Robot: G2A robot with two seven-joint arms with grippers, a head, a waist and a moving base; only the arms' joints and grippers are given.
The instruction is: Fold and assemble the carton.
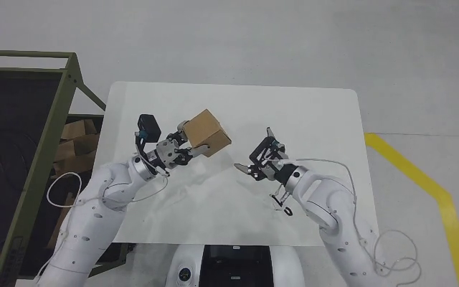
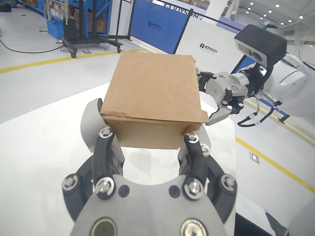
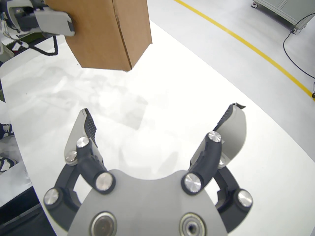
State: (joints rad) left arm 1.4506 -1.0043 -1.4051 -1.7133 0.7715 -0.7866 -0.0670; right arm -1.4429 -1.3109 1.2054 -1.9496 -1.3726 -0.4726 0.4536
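Carton [image 1: 206, 133] is folded up into a box and held tilted, off the desk [image 1: 301, 115], with the left pincer [image 1: 192, 148] pinching one end of it, a finger on each side. Right pincer [image 1: 252, 149] is spread wide, near the carton's opposite end, not touching it. Brown cardboard pieces [image 1: 72, 143] lie beyond the desk edge, well apart from the carton on the left arm's side.

White worktop [image 1: 315, 115], rounded corners. Olive-green frame [image 1: 72, 72] just off left edge, cardboard pieces [image 1: 75, 136] stacked inside. Yellow floor line [image 1: 409, 168] past right edge. Blue panels [image 2: 157, 28] and black wheeled stand [image 2: 83, 40] in room behind.
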